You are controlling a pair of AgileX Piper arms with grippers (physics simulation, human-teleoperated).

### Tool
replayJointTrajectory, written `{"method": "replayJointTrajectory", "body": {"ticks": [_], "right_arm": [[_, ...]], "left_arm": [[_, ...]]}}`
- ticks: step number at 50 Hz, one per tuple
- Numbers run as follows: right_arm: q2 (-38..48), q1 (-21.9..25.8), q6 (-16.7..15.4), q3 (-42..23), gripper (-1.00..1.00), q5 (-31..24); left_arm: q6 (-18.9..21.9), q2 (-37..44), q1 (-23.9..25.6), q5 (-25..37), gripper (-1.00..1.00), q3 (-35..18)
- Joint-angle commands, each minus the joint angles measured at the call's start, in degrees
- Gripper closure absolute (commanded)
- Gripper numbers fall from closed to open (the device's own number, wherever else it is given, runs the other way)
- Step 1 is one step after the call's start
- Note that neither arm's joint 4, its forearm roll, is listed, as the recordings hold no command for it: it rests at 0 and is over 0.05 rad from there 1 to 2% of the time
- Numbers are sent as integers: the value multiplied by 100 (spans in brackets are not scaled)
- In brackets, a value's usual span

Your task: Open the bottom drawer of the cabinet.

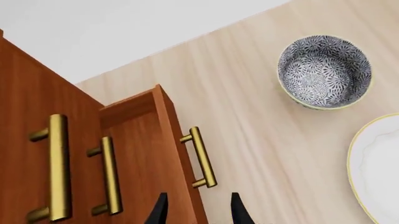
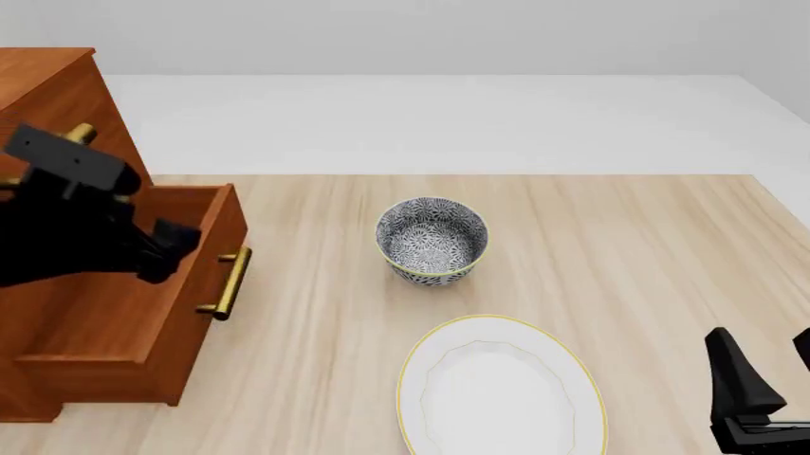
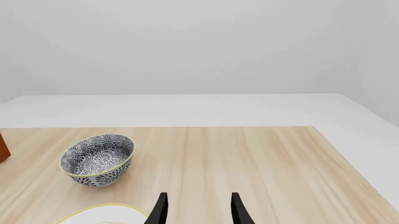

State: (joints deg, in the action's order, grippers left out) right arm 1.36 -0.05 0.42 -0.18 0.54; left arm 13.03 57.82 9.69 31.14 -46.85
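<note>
Now bottom drawer (image 2: 120, 284) pulled out — left gripper (image 1: 196, 210) parted, empty, just beside handle (image 1: 201, 157).

Bottom drawer (image 2: 127, 322) pulled out; left arm over it, hand open.

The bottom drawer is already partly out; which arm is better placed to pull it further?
Left. Its gripper is open right by the bottom drawer's brass handle. The right gripper sits open across the table, to the right of the plate.

cabinet (image 2: 51, 104) far left | bowl (image 2: 432, 239) centre | plate (image 2: 500, 389) before bowl
</note>
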Motion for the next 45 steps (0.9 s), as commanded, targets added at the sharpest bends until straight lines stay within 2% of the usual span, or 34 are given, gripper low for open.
{"method": "replayJointTrajectory", "body": {"ticks": [1, 8, 20, 26, 45], "right_arm": [[-3, -1, 1, 0, -100, -1], [-3, 0, 1, 0, -100, -2], [-4, -1, 3, 0, -100, -2], [-2, 0, -1, 0, -100, -1], [-2, 1, 0, 0, -100, -1]], "left_arm": [[-200, 198, -133, -94, -100, 139], [-206, 287, -201, -220, -100, 244], [-562, 650, -285, -451, -100, 323], [-541, 666, -369, -544, -100, 395], [-894, 967, -493, -832, -100, 701]]}}
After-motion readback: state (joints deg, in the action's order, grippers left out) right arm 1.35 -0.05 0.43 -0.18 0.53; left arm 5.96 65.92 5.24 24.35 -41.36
